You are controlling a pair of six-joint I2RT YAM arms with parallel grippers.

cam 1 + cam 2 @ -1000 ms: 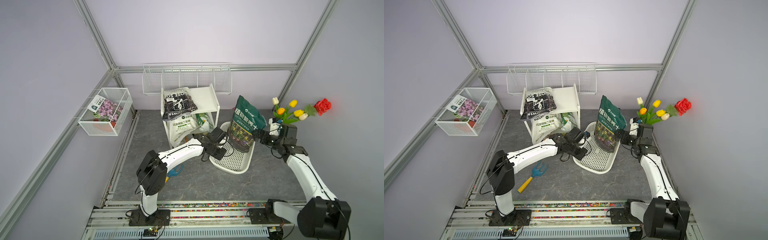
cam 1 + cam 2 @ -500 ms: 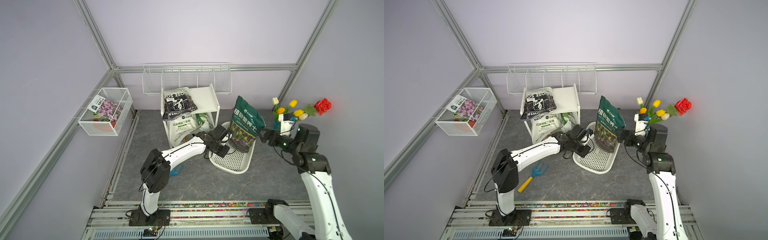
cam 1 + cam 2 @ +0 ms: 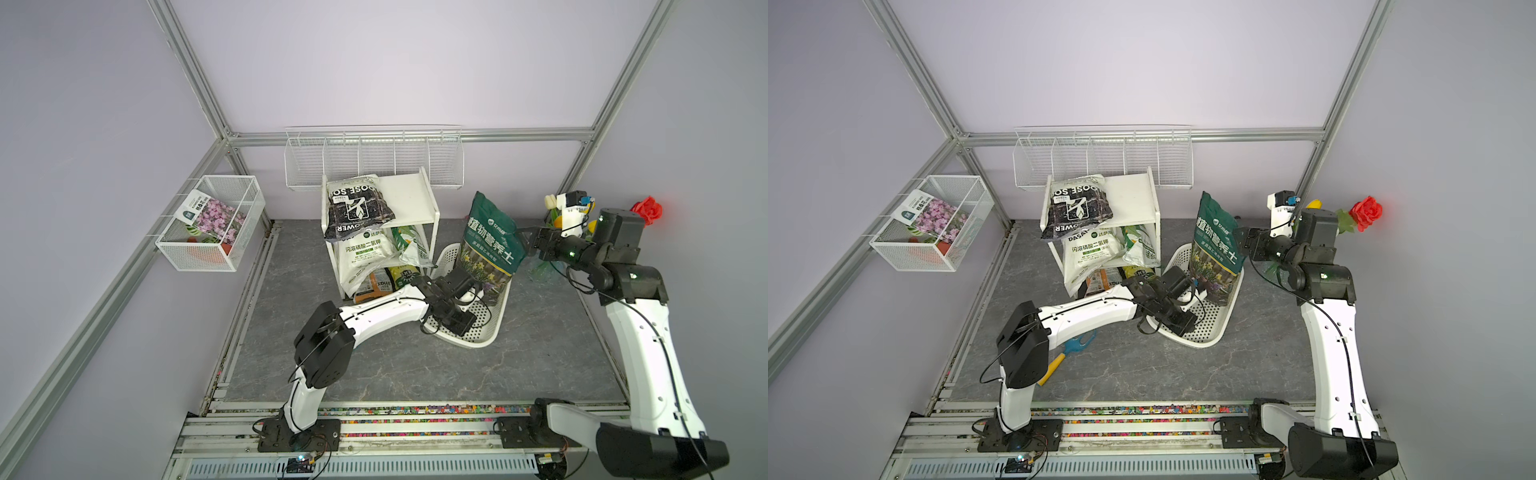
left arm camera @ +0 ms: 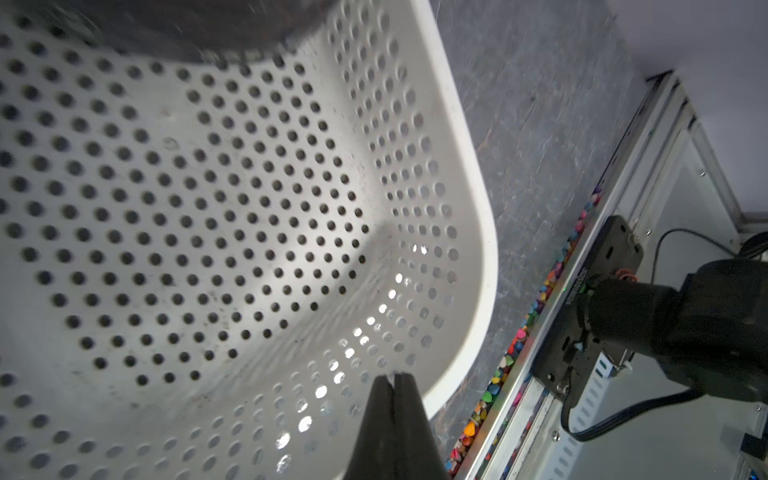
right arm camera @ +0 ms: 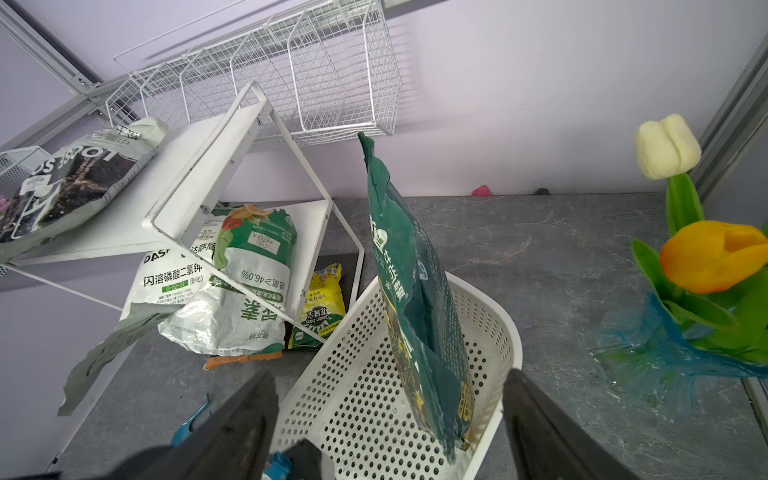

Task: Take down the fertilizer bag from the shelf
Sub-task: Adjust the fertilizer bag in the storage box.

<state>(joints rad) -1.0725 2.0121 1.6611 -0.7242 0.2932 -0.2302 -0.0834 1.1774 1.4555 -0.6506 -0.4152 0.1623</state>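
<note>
right gripper (image 3: 535,242) pulled back, fingers apart; left gripper (image 4: 393,379) fingers together. fertilizer bag (image 3: 490,245) looks set down; next, grip its top with the right gripper.

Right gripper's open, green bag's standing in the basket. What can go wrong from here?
1. The green bag stands on end in the white basket, unheld: the right gripper is open beside it. It could topple.
2. The left gripper, shut, sits over the basket floor near the bag's base; pulling out could nudge the bag.
3. The black bag overhangs the top board of the shelf; a bump may drop it.
</note>
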